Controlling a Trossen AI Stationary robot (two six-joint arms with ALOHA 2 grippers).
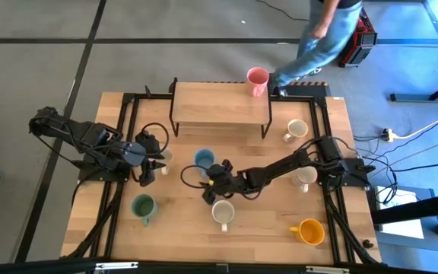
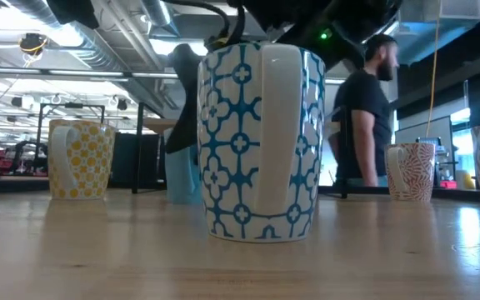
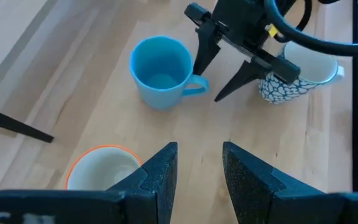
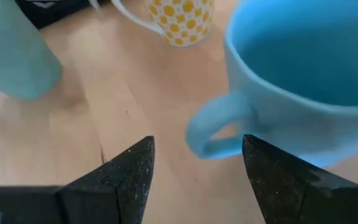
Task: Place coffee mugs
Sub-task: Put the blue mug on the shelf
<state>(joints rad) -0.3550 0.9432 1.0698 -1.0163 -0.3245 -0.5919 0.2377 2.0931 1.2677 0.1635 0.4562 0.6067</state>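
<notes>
A blue mug point(image 1: 203, 159) stands upright on the table's middle, its handle point(image 4: 217, 129) turned toward my right gripper point(image 1: 214, 174). That gripper is open; its fingers stand on either side of the handle point(image 3: 195, 83) and I see no touch. My left gripper point(image 1: 157, 161) is open and empty over a cream mug with an orange rim point(image 3: 100, 169), left of the blue mug. A pink mug point(image 1: 258, 80) stands on the shelf's far right corner. A green mug point(image 1: 143, 205), an orange mug point(image 1: 310, 230) and cream mugs point(image 1: 223, 211) point(image 1: 306, 176) point(image 1: 296, 130) stand on the table.
A wooden shelf on black legs point(image 1: 220, 106) stands at the table's far middle. Black frame rails point(image 1: 128, 137) run along both sides. A person point(image 1: 322, 38) walks past the far edge. In the low view a blue-patterned mug point(image 2: 261, 142) stands close in front.
</notes>
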